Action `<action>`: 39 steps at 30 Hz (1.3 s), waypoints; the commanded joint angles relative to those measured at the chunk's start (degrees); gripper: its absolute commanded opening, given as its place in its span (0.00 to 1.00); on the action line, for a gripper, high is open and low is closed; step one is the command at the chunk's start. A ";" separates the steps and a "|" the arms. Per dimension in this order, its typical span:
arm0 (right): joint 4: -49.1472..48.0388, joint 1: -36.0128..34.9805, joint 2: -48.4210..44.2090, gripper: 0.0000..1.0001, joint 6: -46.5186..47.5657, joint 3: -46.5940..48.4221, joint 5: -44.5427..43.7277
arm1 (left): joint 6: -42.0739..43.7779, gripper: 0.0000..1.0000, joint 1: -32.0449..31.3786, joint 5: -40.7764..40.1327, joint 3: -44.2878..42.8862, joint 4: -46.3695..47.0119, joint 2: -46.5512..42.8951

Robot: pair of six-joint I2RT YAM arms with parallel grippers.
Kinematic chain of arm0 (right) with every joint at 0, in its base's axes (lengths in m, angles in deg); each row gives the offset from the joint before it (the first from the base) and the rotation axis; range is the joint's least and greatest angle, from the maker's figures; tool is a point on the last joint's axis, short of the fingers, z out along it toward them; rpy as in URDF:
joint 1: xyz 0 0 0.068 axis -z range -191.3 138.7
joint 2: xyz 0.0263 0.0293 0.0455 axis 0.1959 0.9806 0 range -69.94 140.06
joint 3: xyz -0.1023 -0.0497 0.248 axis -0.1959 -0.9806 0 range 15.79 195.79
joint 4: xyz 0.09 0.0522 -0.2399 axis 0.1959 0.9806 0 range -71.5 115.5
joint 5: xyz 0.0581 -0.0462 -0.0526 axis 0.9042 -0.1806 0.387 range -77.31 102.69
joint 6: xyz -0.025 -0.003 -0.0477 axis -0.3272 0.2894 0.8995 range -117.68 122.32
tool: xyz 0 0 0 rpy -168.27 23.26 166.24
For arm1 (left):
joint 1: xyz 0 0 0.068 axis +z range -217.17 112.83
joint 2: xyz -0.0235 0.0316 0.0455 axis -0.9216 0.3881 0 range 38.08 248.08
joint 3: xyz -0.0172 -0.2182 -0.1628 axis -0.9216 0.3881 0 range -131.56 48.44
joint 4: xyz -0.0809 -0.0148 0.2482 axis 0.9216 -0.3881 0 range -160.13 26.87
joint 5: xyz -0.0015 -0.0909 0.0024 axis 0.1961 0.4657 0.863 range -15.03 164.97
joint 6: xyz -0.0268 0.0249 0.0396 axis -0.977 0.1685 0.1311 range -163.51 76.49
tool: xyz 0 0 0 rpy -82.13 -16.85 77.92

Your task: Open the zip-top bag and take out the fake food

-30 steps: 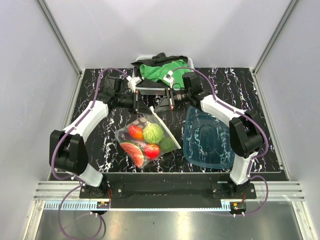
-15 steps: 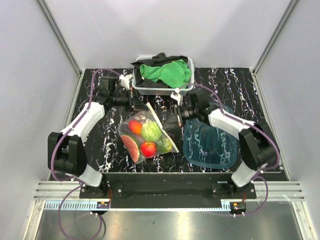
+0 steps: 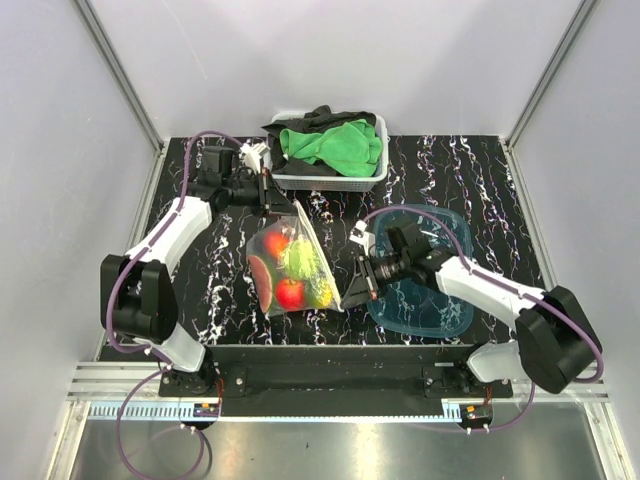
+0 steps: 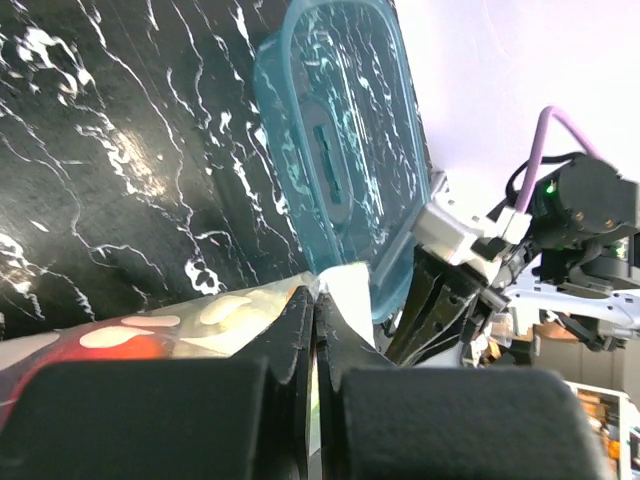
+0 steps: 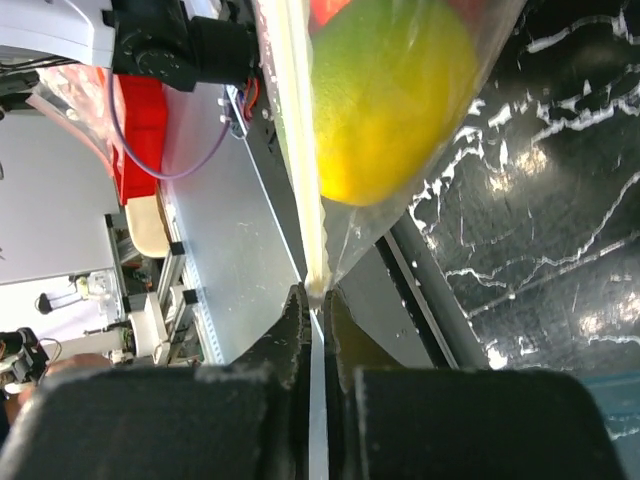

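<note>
Top external view: left jaws pinch the 12 o'clock corner of the clear dotted plastic zip-top bag, right jaws its 4 o'clock corner, over the black marbled counter. We judge it unopened, with the glossy plastic fake food all inside.

Nothing readable is showing in any of the three views — no word, number or brand is standing out, and the zip-top bag is carrying only pale printed dots.
</note>
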 commanded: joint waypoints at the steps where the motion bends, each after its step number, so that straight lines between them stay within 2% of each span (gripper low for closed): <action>1: 3.99 -1.34 -3.92 0.00 -1.51 -4.55 -0.60 | 0.33 0.00 0.88 1.04 -2.94 4.65 -0.87; 2: 3.91 -1.34 -4.80 0.00 -1.86 -5.09 -1.13 | 0.16 0.00 0.88 1.39 -2.76 4.65 -0.96; 3: 3.99 -1.34 -6.29 0.04 -2.29 -5.18 -2.35 | 0.15 0.00 0.88 2.44 -2.41 4.56 -1.05; 4: 4.52 -1.34 -6.56 0.25 -2.47 -3.62 -3.24 | 0.07 0.00 0.79 2.71 -2.06 4.47 -1.31; 6: 5.57 -1.25 -5.70 0.42 -2.30 -0.10 -6.48 | 0.42 0.00 0.79 3.50 -1.10 4.56 -1.75; 8: 6.97 -1.16 -3.50 0.57 -1.95 7.36 -9.03 | 0.59 0.00 0.70 4.20 -0.57 4.56 -2.45; 10: 8.47 -0.29 0.45 0.58 -0.90 13.94 -10.54 | 0.77 0.00 0.53 6.05 0.22 4.65 -2.63; 17: 11.64 8.85 9.16 0.64 2.35 24.16 -10.98 | 2.17 0.00 -0.09 9.22 2.25 4.38 -3.77; 22: 13.05 9.47 17.33 0.63 9.29 30.40 -9.14 | 2.35 0.00 -0.09 9.57 2.95 4.21 -4.21; 29: 11.47 9.56 22.16 0.66 15.01 29.89 -7.46 | 2.09 0.00 -0.09 10.10 1.99 4.12 -3.68; 39: 8.83 5.79 27.27 0.64 14.14 32.26 -4.48 | 1.74 0.00 -0.09 10.63 1.81 3.95 -3.68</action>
